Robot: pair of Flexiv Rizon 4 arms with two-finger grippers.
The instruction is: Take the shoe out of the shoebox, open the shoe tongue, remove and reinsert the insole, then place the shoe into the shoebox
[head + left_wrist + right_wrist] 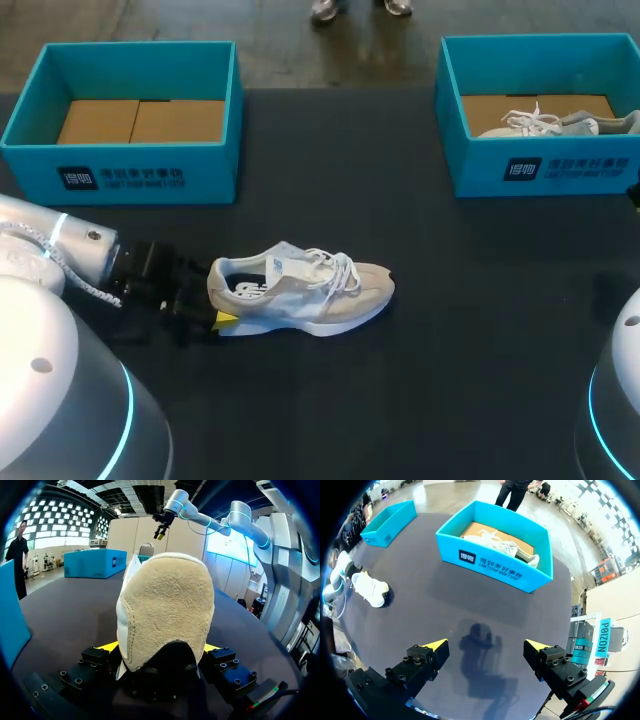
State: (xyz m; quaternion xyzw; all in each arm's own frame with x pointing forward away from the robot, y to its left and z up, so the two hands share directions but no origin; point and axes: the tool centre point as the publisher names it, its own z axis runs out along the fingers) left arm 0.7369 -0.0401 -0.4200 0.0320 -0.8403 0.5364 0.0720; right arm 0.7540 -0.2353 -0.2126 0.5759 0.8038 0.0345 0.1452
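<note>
Left claw (160, 649) is closed on the heel of the shoe (300, 290). In the left wrist view a yellow tip presses in on each side of the tan heel, which sits square between the fingers. The claw is low over the table (450, 350), at the near left, with my left arm coming in from the left edge.

The shoe stands upright on its sole, near the middle of the table and a little to the left. Its long axis runs left to right: heel left in the claw, toe pointing right. Its opening faces up and the white laces lie loose over the tongue.

Right claw (486, 645) is wide open with nothing between its fingers. It hangs high above the right side of the table, and its shadow falls on bare cloth below.

Farther out, the left box (120, 165) sits at the far left, with only its brown cardboard floor showing inside. The right box (540, 165) sits at the far right, with a second shoe (560, 123) lying in it. Both boxes are well apart from the shoe in my left claw.
</note>
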